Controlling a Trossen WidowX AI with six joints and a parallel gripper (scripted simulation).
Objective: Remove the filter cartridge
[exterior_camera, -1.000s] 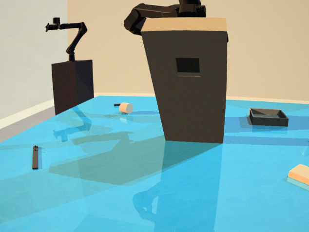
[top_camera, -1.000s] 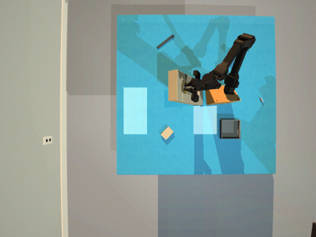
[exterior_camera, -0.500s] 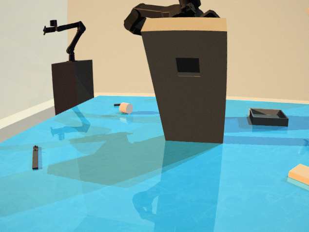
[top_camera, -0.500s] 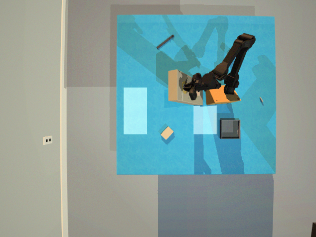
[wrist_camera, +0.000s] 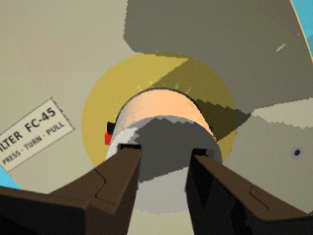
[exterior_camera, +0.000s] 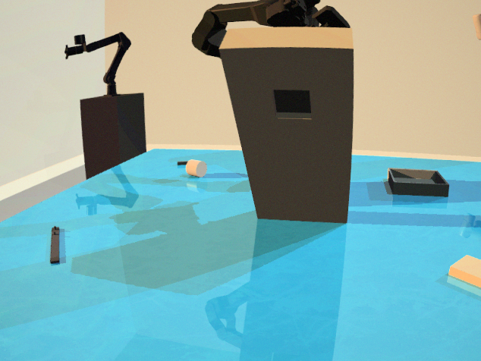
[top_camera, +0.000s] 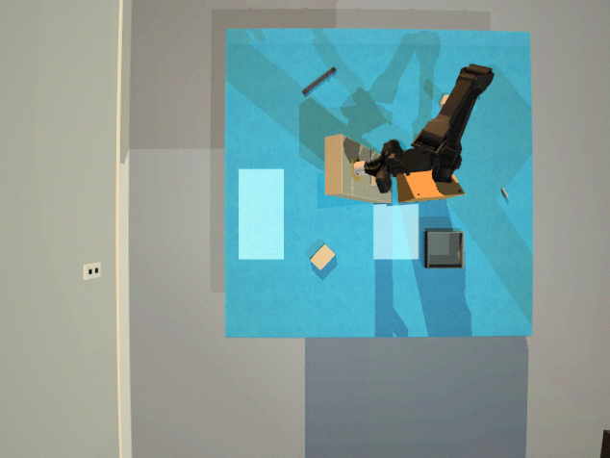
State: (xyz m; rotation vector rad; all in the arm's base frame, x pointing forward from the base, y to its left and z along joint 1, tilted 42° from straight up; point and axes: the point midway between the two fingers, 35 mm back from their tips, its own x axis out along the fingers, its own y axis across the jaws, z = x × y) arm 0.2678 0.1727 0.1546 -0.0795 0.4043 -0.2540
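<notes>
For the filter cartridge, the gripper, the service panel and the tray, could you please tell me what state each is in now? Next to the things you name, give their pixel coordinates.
Filter cartridge (top_camera: 361, 167) (wrist_camera: 160, 105): partly out of the panel, standing proud of its yellow ring.
Gripper (top_camera: 370, 168) (wrist_camera: 163, 157): shut on the cartridge, fingertips in its slots.
Service panel (top_camera: 333, 165) (exterior_camera: 299, 167) (wrist_camera: 45, 68): upright, its face tilted back.
Tray (top_camera: 462, 248) (exterior_camera: 419, 190): upright, open-topped, cartridge not in it.

The hand (top_camera: 367, 168) (wrist_camera: 163, 157) is closed firmly, its fingertips apart.
</notes>
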